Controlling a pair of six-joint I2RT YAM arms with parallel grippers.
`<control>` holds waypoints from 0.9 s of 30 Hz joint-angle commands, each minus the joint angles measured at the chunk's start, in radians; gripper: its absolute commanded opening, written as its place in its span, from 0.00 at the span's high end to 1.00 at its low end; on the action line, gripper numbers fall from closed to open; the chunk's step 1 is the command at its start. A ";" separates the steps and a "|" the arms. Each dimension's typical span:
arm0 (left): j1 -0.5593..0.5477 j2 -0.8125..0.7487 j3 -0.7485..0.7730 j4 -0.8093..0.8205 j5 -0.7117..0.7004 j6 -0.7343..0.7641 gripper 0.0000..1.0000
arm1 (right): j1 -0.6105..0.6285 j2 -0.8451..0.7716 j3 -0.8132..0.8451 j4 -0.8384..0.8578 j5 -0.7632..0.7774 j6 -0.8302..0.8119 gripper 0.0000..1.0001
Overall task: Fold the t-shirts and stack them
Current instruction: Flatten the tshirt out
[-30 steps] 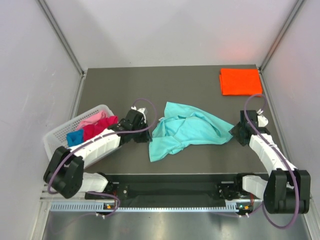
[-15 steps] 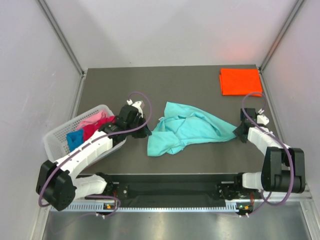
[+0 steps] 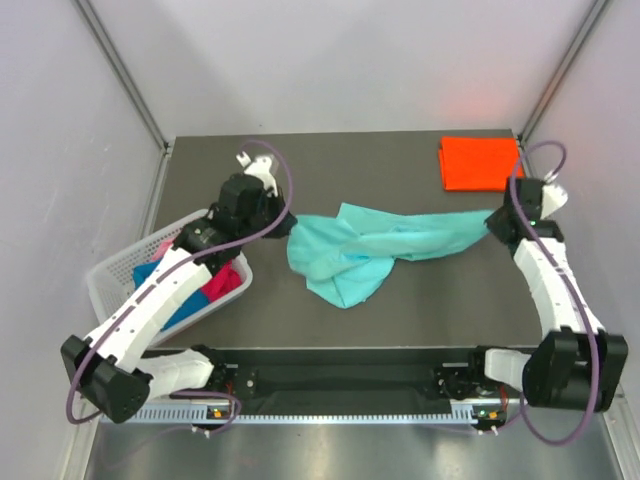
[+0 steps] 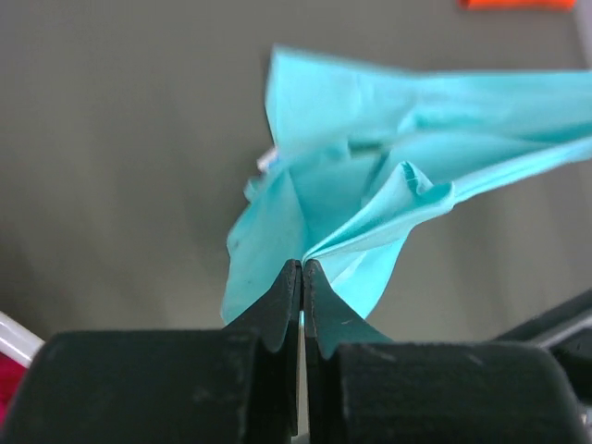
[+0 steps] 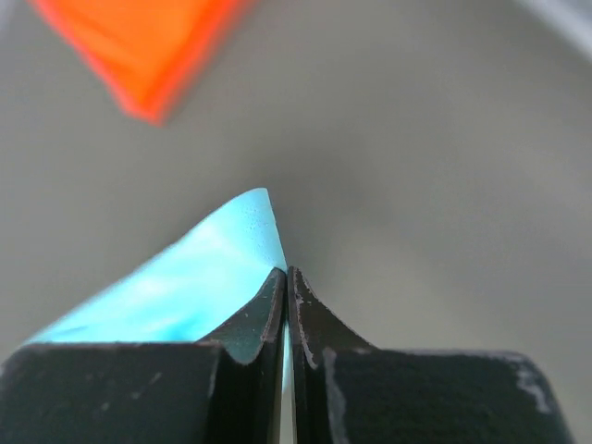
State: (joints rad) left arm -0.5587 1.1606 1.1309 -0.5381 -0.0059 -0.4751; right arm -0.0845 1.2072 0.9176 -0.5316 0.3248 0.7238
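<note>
Closed tight, the left claw (image 4: 302,268) pinches a bunched left edge of the teal t-shirt (image 3: 370,250). The right claw (image 5: 286,273) is likewise fully closed on the shirt's right corner. The shirt is drawn out left to right between both claws across the middle of the surface (image 3: 400,170), with its crumpled middle hanging toward the near side. The orange t-shirt (image 3: 480,163) lies folded flat at the far right corner. The white basket (image 3: 105,275) sits at the near left, partly under the left arm, and holds magenta-red (image 3: 222,282), blue (image 3: 150,272) and pink (image 3: 165,245) shirts.
</note>
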 commanded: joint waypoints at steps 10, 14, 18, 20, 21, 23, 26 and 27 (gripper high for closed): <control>0.002 -0.053 0.690 0.035 -0.152 0.155 1.00 | -0.014 -0.222 0.740 -0.338 -0.220 -0.124 1.00; 0.002 -0.157 0.705 0.081 -0.088 0.093 1.00 | -0.014 -0.307 0.837 -0.418 -0.251 -0.133 1.00; 0.002 -0.278 0.659 0.121 -0.040 0.037 1.00 | -0.014 -0.426 0.868 -0.461 -0.250 -0.097 1.00; 0.002 -0.314 0.668 0.090 -0.034 0.015 1.00 | -0.014 -0.452 0.892 -0.473 -0.259 -0.084 1.00; 0.002 -0.317 0.681 0.073 -0.029 0.013 1.00 | -0.014 -0.465 0.899 -0.473 -0.262 -0.078 1.00; 0.002 -0.318 0.687 0.032 -0.023 0.016 1.00 | -0.014 -0.466 0.909 -0.481 -0.262 -0.078 1.00; 0.002 -0.300 0.676 -0.015 -0.034 0.048 1.00 | -0.014 -0.459 0.880 -0.472 -0.262 -0.086 1.00; 0.002 -0.296 0.659 -0.022 -0.045 0.059 1.00 | -0.014 -0.453 0.862 -0.438 -0.265 -0.089 1.00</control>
State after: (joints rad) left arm -0.5587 0.8150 1.8179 -0.5129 -0.0231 -0.4416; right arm -0.0875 0.7132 1.8194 -0.9684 0.0433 0.6434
